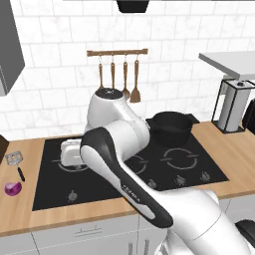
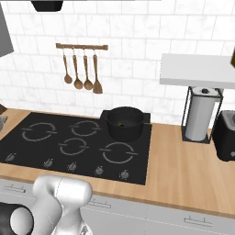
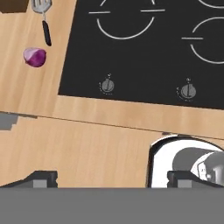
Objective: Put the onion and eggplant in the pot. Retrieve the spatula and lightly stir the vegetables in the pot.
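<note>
The onion lies just beside the spatula, apparently apart.

A small purple-magenta onion showed a paler patch; the round deep pot was black; the slotted spatula silver-grey, black-handled.

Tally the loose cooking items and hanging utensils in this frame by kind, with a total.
Onion: 1
Metal spatula: 1
Pot: 1
Wooden utensils hanging on the wall rail: 4
Total: 7
</note>
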You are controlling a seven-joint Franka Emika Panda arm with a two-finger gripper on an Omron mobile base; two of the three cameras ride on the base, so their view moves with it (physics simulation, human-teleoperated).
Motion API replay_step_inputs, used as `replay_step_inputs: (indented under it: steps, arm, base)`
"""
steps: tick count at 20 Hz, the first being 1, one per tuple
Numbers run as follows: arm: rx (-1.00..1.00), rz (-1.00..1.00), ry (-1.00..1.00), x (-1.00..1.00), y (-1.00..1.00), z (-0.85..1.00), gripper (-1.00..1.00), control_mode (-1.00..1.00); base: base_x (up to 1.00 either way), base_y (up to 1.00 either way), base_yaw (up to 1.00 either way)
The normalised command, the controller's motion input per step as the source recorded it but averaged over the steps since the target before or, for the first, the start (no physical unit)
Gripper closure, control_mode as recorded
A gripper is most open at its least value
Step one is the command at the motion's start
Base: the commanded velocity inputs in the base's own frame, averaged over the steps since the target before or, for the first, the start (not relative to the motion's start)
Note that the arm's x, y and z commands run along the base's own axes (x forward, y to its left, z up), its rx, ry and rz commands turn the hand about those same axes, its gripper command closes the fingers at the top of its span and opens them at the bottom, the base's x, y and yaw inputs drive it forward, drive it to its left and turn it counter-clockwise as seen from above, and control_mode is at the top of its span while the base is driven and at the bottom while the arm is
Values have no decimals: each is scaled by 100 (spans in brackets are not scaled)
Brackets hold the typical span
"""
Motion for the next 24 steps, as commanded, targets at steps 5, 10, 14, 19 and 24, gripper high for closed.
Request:
replay_step_inputs:
  steps: [5,10,14,19,24]
  arm:
    - [0,-4,0,0,94,-29,-100,-100]
    - [13,-1,0,21,45,-31,-100,-100]
    - [14,1,0,49,6,-41,-100,-100]
    - [0,2,0,31,-32,-6,-100,-100]
    - [0,0,0,5,-34,-8,-100,-100]
  base:
    - [0,0,0]
    - [0,0,0]
    - [0,0,0]
    - [0,0,0]
    - [0,0,0]
